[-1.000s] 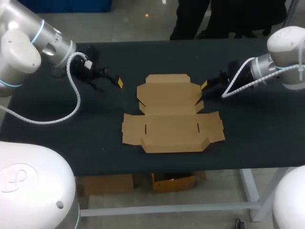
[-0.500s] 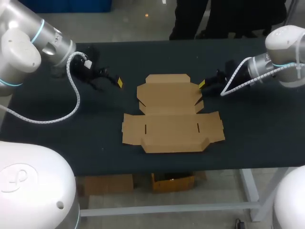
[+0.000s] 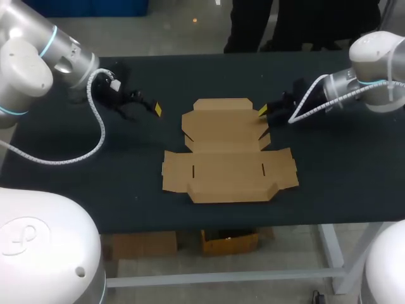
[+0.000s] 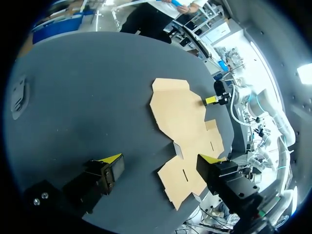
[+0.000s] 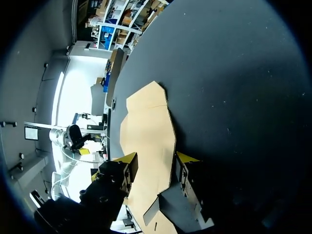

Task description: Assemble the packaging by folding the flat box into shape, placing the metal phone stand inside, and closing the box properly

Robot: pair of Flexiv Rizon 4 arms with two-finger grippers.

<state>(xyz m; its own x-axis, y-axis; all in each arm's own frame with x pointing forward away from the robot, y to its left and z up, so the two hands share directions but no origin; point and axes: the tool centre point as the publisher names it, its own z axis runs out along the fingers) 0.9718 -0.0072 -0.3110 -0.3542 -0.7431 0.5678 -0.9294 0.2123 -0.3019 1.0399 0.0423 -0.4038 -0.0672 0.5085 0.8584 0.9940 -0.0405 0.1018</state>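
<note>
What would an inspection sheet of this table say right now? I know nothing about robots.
Surface: black table, flat, no spills seen.
Job's things: flat box lies unfolded mid-table, flaps spread out. Metal phone stand: nothing seen that is clearly it.
Clutter: small dark object on the table off to the side of the left gripper, too dim to identify.
Grippers: left gripper open, holding nothing, apart from the box. Right gripper open at the box's far right edge, cardboard showing between its fingers.
Cables: white coiled cable loops from the left arm over the table; a second cable hangs along the right arm.
Surroundings: nothing seen reaching over the table.
</note>
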